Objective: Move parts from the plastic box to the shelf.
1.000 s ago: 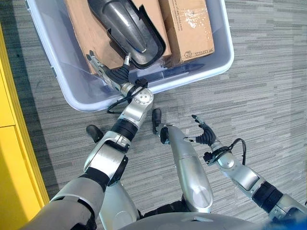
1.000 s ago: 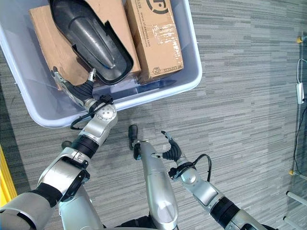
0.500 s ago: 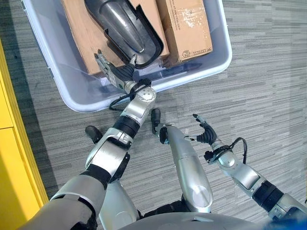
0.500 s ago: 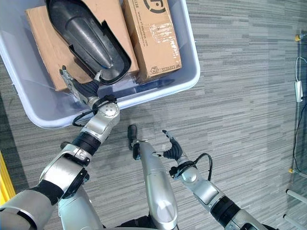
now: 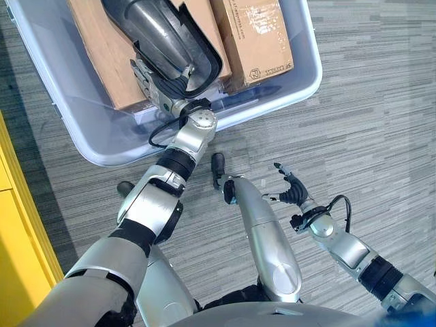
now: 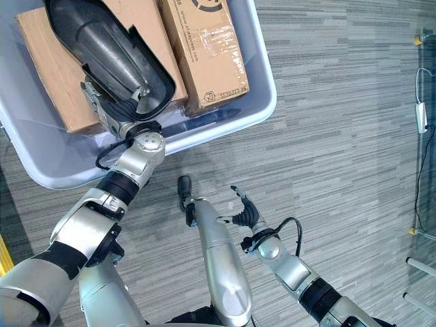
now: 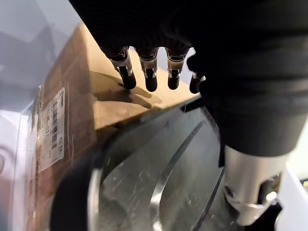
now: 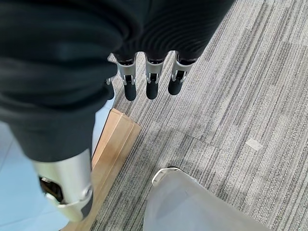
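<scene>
A pale plastic box point(image 5: 300, 75) stands on the grey striped floor point(image 5: 381, 109), in the far left part of the scene. Inside it lie a wide flat carton point(image 5: 102, 61) on the left and a narrower carton point(image 5: 255, 37) on the right. A dark curved part point(image 5: 167, 37) rests on top of the wide carton, its open hollow end turned to the near side.

The left hand point(image 5: 160, 85) is inside the box, at the near edge of the dark part. In the left wrist view its fingers point(image 7: 150, 77) are straight and apart; their dark tips are over the carton point(image 7: 106, 96), just beside the rim of the part point(image 7: 159, 178), and they grip nothing.

The right hand point(image 5: 291, 191) hangs over the floor, near and to the right, well apart from the box, with relaxed fingers point(image 8: 151, 82) and nothing in it.
</scene>
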Motion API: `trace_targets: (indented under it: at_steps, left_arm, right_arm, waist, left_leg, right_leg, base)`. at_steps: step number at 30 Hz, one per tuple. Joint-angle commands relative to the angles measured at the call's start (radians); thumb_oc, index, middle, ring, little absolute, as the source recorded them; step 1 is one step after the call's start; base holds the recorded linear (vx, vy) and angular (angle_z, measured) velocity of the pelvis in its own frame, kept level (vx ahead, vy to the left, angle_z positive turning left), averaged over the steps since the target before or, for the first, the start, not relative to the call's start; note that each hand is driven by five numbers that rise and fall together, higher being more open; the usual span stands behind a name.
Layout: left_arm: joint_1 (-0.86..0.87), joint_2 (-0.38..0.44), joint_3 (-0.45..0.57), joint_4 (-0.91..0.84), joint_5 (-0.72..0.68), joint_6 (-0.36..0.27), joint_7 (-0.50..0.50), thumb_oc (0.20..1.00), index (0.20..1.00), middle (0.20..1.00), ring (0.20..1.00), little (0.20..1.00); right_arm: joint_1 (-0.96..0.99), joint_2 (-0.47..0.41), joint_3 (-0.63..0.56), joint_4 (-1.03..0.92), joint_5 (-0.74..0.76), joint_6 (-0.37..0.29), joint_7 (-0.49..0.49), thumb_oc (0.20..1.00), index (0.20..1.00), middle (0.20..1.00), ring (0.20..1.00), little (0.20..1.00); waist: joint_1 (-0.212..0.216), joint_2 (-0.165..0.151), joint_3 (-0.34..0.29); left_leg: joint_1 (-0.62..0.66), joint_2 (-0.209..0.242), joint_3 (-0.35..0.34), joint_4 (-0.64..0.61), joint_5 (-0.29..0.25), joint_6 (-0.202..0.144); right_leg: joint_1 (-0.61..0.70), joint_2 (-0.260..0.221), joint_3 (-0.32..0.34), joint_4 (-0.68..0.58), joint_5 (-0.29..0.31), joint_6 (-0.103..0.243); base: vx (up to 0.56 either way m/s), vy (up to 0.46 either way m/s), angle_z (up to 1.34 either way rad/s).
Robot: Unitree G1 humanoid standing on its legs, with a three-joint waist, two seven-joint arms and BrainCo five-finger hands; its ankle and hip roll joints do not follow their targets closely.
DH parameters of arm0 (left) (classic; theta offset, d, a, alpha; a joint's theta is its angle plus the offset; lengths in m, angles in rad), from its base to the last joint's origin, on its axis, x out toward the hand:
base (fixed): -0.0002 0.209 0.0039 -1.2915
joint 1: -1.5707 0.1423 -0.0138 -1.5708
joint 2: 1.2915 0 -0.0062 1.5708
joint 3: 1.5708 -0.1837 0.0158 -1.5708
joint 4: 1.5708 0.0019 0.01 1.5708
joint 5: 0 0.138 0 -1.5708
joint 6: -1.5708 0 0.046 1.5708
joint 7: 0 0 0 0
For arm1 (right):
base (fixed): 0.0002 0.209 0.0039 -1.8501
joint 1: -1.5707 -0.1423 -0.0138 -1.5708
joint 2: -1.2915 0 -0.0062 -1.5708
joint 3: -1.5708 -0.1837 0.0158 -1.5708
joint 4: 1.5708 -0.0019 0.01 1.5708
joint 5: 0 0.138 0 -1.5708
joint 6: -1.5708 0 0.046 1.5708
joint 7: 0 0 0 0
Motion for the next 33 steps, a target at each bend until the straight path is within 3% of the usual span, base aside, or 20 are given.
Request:
trace_targets:
  at_steps: [1, 5, 9, 15, 20, 22, 27, 30, 33]
  left_arm:
    - [-0.02, 0.025, 0.006, 0.038, -0.059, 0.009, -0.002, 1.0, 1.0, 1.0, 1.0, 1.0]
    - [-0.01, 0.021, 0.041, 0.085, -0.183, -0.03, -0.015, 1.0, 1.0, 1.0, 1.0, 1.0]
    - [-0.011, 0.023, 0.062, 0.125, -0.175, -0.039, -0.029, 1.0, 1.0, 1.0, 1.0, 1.0]
    - [-0.001, 0.01, 0.1, 0.155, -0.351, -0.095, 0.004, 1.0, 1.0, 1.0, 1.0, 1.0]
    - [0.009, 0.007, 0.12, 0.183, -0.393, -0.115, -0.055, 1.0, 1.0, 1.0, 1.0, 1.0]
    - [0.009, 0.008, 0.118, 0.189, -0.334, -0.1, -0.084, 1.0, 1.0, 1.0, 1.0, 1.0]
    - [0.009, 0.018, 0.071, 0.165, -0.233, 0.01, -0.151, 1.0, 1.0, 1.0, 1.0, 1.0]
    - [0.005, 0.029, 0.054, 0.165, -0.283, 0.03, -0.158, 1.0, 1.0, 1.0, 1.0, 1.0]
    - [0.004, 0.038, 0.048, 0.183, -0.232, 0.107, -0.203, 1.0, 1.0, 1.0, 1.0, 1.0]
  right_arm:
    - [-0.055, 0.004, 0.009, -0.021, -0.013, -0.02, 0.0, 1.0, 1.0, 1.0, 1.0, 1.0]
    - [-0.052, 0.003, 0.014, -0.021, -0.017, -0.021, -0.007, 1.0, 1.0, 1.0, 1.0, 1.0]
    - [-0.059, 0.005, 0.011, -0.021, -0.011, -0.012, -0.008, 1.0, 1.0, 1.0, 1.0, 1.0]
    - [-0.061, 0.007, 0.011, -0.021, -0.011, 0.003, 0.004, 1.0, 1.0, 1.0, 1.0, 1.0]
    - [-0.071, 0.008, 0.016, -0.023, 0.005, 0.005, -0.004, 1.0, 1.0, 1.0, 1.0, 1.0]
    - [-0.074, 0.009, 0.015, -0.022, 0.005, 0.01, 0.001, 1.0, 1.0, 1.0, 1.0, 1.0]
    - [-0.071, -0.003, 0.012, -0.037, 0.011, 0.024, 0.002, 1.0, 1.0, 1.0, 1.0, 1.0]
    - [-0.068, -0.014, 0.009, -0.04, 0.01, 0.017, 0.011, 1.0, 1.0, 1.0, 1.0, 1.0]
    - [-0.065, -0.016, 0.009, -0.041, 0.002, 0.015, 0.012, 1.0, 1.0, 1.0, 1.0, 1.0]
  waist:
    - [-0.004, -0.08, 0.021]
    - [-0.006, -0.079, 0.021]
    - [-0.005, -0.083, 0.021]
    - [-0.005, -0.081, 0.021]
    - [-0.002, -0.084, 0.021]
    - [-0.002, -0.084, 0.021]
    - [-0.003, -0.084, 0.021]
    - [-0.006, -0.084, 0.021]
    - [-0.009, -0.085, 0.021]
  left_leg:
    - [-0.081, 0.02, 0.001, 0.197, -0.104, 0.008]
    - [-0.088, 0.022, -0.001, 0.205, -0.103, 0.006]
    - [-0.107, 0.023, -0.01, 0.22, -0.11, 0.007]
    - [-0.126, 0.019, -0.02, 0.235, -0.117, 0.007]
    - [-0.144, 0.019, -0.028, 0.245, -0.12, 0.007]
    - [-0.15, 0.019, -0.03, 0.248, -0.122, 0.008]
    - [-0.171, 0.02, -0.031, 0.258, -0.132, 0.015]
    - [-0.185, 0.021, -0.034, 0.267, -0.136, 0.018]
    - [-0.193, 0.022, -0.035, 0.274, -0.139, 0.018]
  right_leg:
    - [0.029, 0.005, -0.02, -0.055, 0.049, 0.08]
    - [0.022, 0.005, -0.019, -0.051, 0.045, 0.079]
    - [0.008, 0.001, -0.022, -0.043, 0.047, 0.08]
    - [-0.01, 0.001, -0.02, -0.031, 0.045, 0.082]
    - [-0.025, -0.003, -0.025, -0.026, 0.047, 0.082]
    - [-0.03, -0.004, -0.025, -0.022, 0.047, 0.083]
    - [-0.051, -0.007, -0.027, -0.013, 0.051, 0.082]
    - [-0.067, -0.006, -0.024, -0.004, 0.05, 0.08]
    - [-0.076, -0.008, -0.025, -0.001, 0.051, 0.08]
  base:
    - [0.0, 0.0, 0.0]
    - [0.0, 0.0, 0.0]
    - [0.0, 0.0, 0.0]
    - [0.0, 0.0, 0.0]
    - [0.0, -0.007, 0.01]
    - [0.0, 0.0, 0.0]
    - [0.0, 0.0, 0.0]
    - [0.0, 0.0, 0.0]
    - [0.0, 0.0, 0.0]
